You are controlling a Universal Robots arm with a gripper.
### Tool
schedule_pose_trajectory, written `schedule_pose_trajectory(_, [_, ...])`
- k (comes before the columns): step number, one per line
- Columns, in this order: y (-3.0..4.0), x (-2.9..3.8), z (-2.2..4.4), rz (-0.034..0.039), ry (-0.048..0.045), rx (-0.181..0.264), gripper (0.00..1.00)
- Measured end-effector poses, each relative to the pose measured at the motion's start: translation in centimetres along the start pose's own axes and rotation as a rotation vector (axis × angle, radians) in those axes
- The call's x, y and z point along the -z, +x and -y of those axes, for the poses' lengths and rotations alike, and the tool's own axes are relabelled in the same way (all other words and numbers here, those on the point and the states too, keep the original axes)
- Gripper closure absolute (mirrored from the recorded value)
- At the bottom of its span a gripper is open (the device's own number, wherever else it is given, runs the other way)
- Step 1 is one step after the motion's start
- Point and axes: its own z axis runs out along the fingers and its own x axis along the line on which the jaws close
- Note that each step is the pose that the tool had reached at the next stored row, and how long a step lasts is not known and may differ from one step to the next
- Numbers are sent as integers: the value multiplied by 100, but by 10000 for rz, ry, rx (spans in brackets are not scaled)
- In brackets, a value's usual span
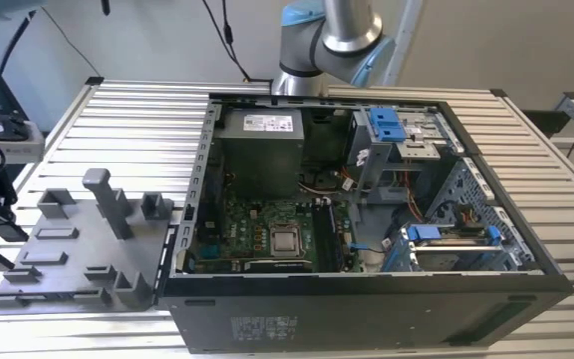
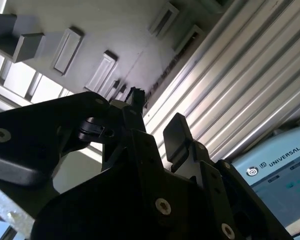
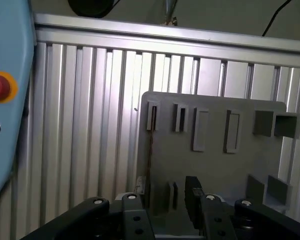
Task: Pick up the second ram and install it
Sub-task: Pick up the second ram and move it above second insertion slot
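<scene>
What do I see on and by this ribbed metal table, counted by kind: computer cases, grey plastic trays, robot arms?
Open computer case: 1
Grey plastic tray: 1
Robot arm: 1
Total: 3

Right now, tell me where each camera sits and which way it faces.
Exterior view: off the arm, high, looking down on the open computer case and grey tray; the arm shows beyond the case.
First wrist view: on the arm, looking over the gripper at the tray's slots and the slatted table.
Second wrist view: on the arm, looking along the gripper's open fingers to the tray.
Shared: both wrist views show gripper, tray and table.
</scene>
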Motion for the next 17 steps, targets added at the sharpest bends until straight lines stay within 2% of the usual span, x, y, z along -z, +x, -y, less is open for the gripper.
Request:
schedule_pose_trajectory(12, [18,-186,-15,0,0,0,56])
schedule_pose_trajectory(17, [63,-258,-41,1,0,-1,56])
